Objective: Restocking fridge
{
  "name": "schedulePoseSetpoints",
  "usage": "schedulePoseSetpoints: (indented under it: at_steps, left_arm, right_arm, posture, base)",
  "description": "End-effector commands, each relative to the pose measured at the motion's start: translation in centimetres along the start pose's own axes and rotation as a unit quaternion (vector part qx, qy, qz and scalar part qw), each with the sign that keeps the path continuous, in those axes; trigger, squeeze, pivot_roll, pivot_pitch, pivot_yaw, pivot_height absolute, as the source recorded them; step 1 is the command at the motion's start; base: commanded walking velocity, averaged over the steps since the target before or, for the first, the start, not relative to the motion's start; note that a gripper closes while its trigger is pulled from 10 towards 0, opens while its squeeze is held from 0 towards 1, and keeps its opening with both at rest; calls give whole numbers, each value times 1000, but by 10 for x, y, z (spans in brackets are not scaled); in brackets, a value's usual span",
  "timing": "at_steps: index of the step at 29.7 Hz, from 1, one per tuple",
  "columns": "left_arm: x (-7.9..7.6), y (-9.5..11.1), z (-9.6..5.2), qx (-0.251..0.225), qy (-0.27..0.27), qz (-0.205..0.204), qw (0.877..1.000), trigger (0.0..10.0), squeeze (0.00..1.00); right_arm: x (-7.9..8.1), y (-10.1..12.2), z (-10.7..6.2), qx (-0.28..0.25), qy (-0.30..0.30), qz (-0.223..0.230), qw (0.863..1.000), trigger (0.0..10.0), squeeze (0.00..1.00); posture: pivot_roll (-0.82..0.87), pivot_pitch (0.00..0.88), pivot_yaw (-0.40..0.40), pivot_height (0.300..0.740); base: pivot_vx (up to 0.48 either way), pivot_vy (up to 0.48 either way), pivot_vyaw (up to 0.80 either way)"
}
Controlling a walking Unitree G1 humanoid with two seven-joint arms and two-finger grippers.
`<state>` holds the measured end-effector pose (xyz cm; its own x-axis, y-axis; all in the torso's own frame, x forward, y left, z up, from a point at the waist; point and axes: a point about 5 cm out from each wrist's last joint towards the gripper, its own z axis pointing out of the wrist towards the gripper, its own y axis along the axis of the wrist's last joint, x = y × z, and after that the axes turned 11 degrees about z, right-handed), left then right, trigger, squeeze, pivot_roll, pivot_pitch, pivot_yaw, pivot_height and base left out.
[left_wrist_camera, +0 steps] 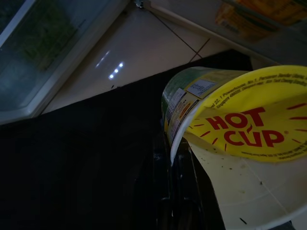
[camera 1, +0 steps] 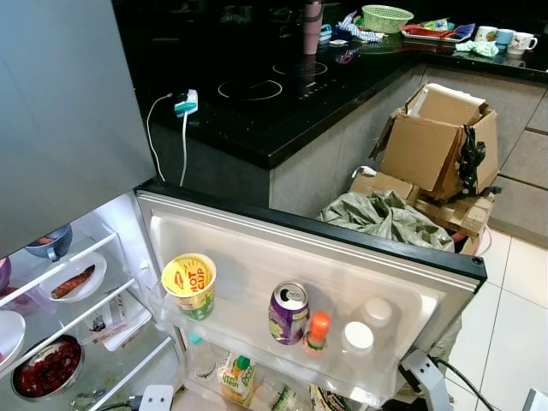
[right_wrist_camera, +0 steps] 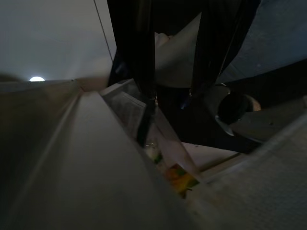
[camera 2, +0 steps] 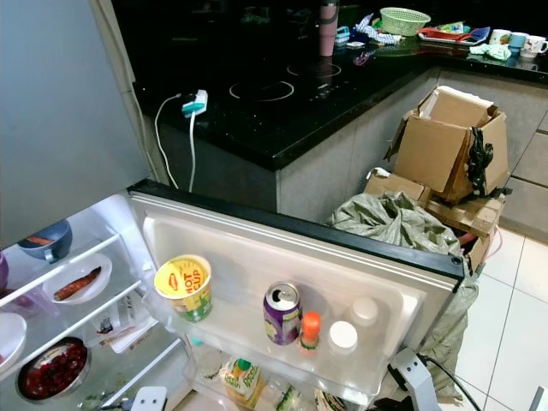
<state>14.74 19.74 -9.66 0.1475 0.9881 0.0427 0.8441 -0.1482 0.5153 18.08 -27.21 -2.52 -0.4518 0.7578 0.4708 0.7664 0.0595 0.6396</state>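
The left gripper (left_wrist_camera: 173, 191) is clamped on the rim of a yellow and green paper noodle cup printed "HOT CUP" (left_wrist_camera: 230, 139), one black finger (left_wrist_camera: 180, 187) running up against its side. The cup looks tilted, its pale inside speckled with dark flecks. The right gripper's (right_wrist_camera: 175, 62) long black fingers are apart; they hang over the grey edge of the open fridge door (camera 1: 282, 257).

A second yellow noodle cup (camera 1: 189, 286) stands upright on the door's upper shelf, near its hinge end. Further along stand a purple drinks can (camera 1: 288, 313), an orange-capped small bottle (camera 1: 316, 332) just beside it, and two white-capped bottles (camera 1: 358, 337). Behind the door lie a crumpled grey-green sack (camera 1: 385, 216) and brown cardboard boxes (camera 1: 437, 141).
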Motion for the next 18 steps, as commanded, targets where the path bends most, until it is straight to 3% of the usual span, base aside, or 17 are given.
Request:
schedulePoseSetpoints:
  at_steps: [1,3,6,9,11,13,18]
  left_arm:
    - [14,-4,-3,-3,18,-19,1000,10000,0]
    - [16,-4,-4,-4,20,-24,1000,10000,0]
    - [22,-4,-5,-7,15,-31,999,10000,0]
    - [23,-3,-6,-9,15,-31,999,10000,0]
    - [27,-2,-6,-11,17,-32,999,10000,0]
    - [33,-1,-7,-14,22,-31,999,10000,0]
    - [35,0,-8,-15,22,-29,999,10000,0]
  right_arm:
    - [-8,16,-25,-15,22,-9,1000,10000,0]
    - [-10,20,-33,-23,23,-10,999,10000,0]
    - [-13,49,-59,-72,22,-40,996,10000,0]
    - [-13,57,-67,-83,21,-54,995,10000,0]
    - [-10,66,-75,-91,25,-76,993,10000,0]
    - [3,85,-92,-117,40,-121,985,10000,0]
    - [13,97,-100,-138,47,-147,978,10000,0]
  posture:
    - [-49,0,29,740]
    - [-47,0,32,740]
    - [-42,0,41,740]
    - [-42,0,41,740]
    - [-36,0,48,740]
    - [-37,0,59,740]
    - [-36,0,68,740]
  base:
    - [0,0,0]
    - [0,0,0]
    - [0,0,0]
    - [0,0,0]
    - [0,0,0]
    - [0,0,0]
    - [0,0,0]
